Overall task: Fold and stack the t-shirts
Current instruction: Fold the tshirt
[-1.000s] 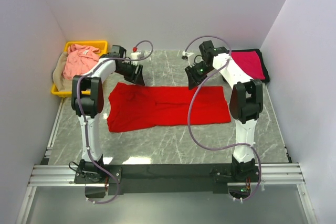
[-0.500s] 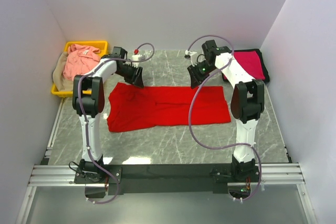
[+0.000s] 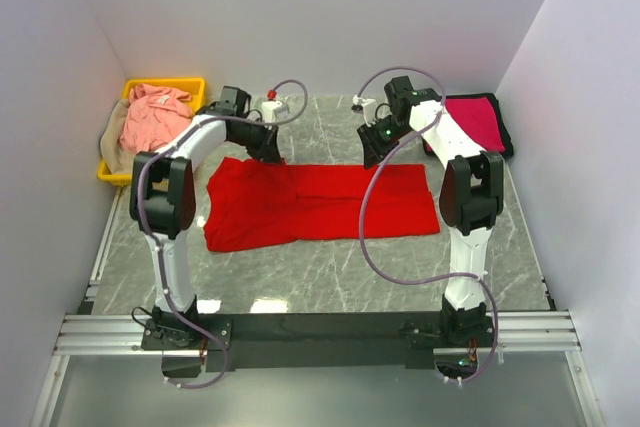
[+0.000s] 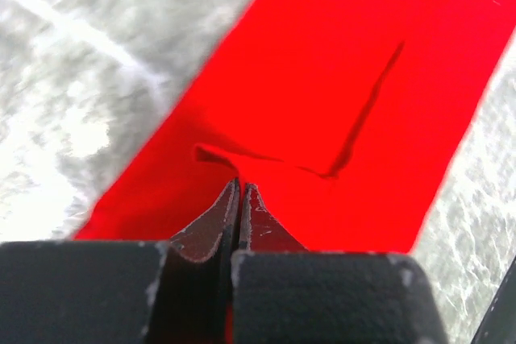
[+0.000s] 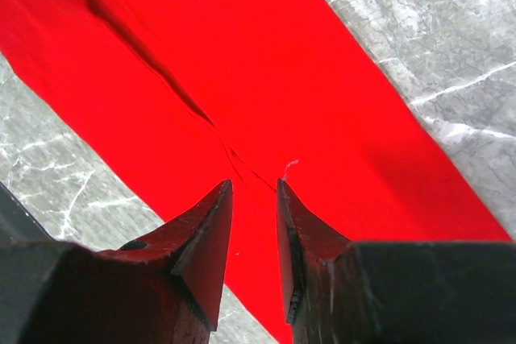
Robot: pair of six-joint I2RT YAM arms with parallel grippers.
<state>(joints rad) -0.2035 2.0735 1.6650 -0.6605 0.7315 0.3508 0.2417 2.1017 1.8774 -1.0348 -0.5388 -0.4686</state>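
The bright red t-shirt (image 3: pixel 320 202) lies as a long folded band across the middle of the table. My left gripper (image 3: pixel 270 153) sits at the shirt's far edge toward its left end. In the left wrist view its jaws are pressed together (image 4: pixel 240 184) with a small pucker of red cloth (image 4: pixel 339 62) at the tips. My right gripper (image 3: pixel 372 155) hovers over the far edge toward the right. Its jaws stand slightly apart (image 5: pixel 254 187) above the red cloth (image 5: pixel 266 62), holding nothing. A crimson-magenta t-shirt (image 3: pixel 472 119) lies folded at the back right. The salmon pink t-shirt (image 3: pixel 155 115) sits on the tan one (image 3: pixel 112 147).
A yellow bin (image 3: pixel 190 83) at the back left holds the pink and tan shirts. Two small white objects (image 3: pixel 280 103) (image 3: pixel 362 104) are fixed to my grippers. Grey walls close in on three sides. Bare marble table (image 3: pixel 330 267) shows in front of the red shirt.
My left gripper has shifted right onto the red shirt's far edge and closed there. The right gripper has barely moved and is now still.
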